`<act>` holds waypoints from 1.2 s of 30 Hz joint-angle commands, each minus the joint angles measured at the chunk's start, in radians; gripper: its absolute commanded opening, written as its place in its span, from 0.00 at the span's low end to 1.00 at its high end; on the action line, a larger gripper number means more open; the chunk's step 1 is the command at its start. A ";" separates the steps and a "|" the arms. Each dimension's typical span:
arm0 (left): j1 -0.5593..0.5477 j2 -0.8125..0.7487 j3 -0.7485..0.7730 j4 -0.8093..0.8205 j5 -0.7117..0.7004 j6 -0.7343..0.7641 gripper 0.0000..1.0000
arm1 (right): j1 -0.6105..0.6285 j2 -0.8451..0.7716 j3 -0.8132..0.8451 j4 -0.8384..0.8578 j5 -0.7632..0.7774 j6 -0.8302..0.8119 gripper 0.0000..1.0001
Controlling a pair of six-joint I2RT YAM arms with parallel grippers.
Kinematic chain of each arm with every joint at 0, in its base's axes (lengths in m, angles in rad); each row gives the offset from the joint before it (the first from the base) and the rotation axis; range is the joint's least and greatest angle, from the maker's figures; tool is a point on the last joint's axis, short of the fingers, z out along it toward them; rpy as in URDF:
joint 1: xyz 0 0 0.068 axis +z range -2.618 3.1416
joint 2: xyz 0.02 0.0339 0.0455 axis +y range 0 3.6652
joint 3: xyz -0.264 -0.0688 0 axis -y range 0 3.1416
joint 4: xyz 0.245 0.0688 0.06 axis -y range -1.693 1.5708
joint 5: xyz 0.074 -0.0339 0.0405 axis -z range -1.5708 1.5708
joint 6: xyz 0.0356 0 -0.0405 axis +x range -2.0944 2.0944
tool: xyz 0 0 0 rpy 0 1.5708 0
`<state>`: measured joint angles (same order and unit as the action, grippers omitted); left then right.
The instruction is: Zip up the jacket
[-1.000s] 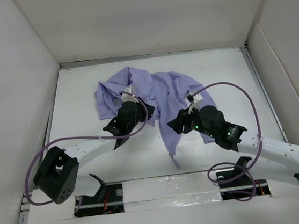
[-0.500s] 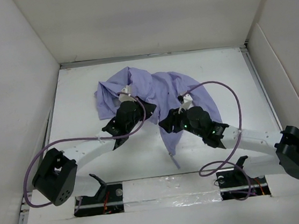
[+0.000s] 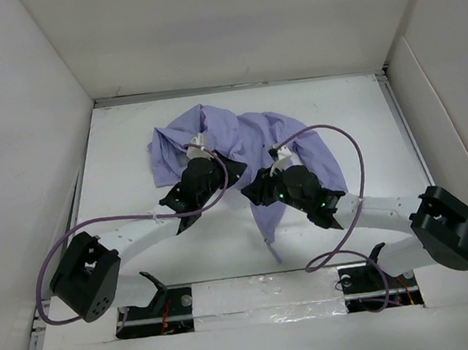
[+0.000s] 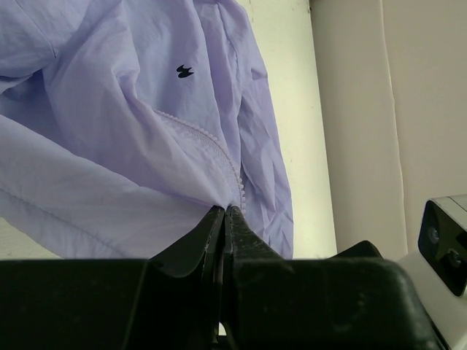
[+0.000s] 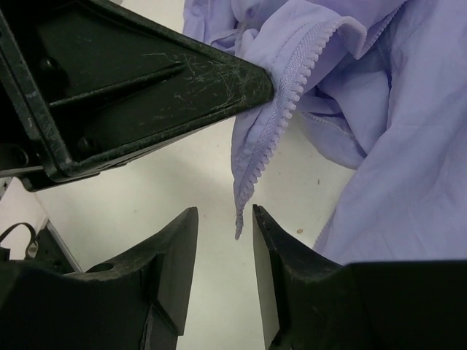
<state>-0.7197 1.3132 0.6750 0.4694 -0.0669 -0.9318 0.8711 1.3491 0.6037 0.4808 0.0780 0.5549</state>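
Gathering the loose zipper end looks to be the step in hand. The jacket (image 3: 251, 135) lies bunched and unzipped on the table (image 3: 353, 111), and both arms work at the jacket's near edge. The left gripper (image 4: 225, 213) is clenched on the jacket, pinching the fabric where a row of zipper teeth (image 4: 204, 138) runs into its tips. The right gripper (image 5: 225, 222) is released and holds nothing. The free end of the zipper tape (image 5: 270, 124) hangs from the jacket's fold to the mouth of its parted jaws, seemingly touching neither.

The next move, as I judge it, calls for the right gripper to close squarely on that dangling end without tugging the thin cloth out of the left pinch. What looks like the slider shows at the jacket's near tip in the top view.

Only the right wrist view shows the tape's end and teeth clearly, with the left gripper's finger holding the tape above. Only the left wrist view shows a small dark logo (image 4: 184, 71) on the jacket. The top view gives the jacket's whole spread, but the arms hide both grips there.
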 commanded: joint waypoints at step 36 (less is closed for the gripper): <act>0.060 -0.690 -0.299 -0.087 0.102 0.249 0.51 | -0.196 0.077 0.381 -0.142 -0.823 0.129 0.00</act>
<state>-0.6609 0.7067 0.4240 0.3977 -0.0063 -0.7357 0.6975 1.3621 0.9211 0.3435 -0.4751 0.6106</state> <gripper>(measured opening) 0.516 0.025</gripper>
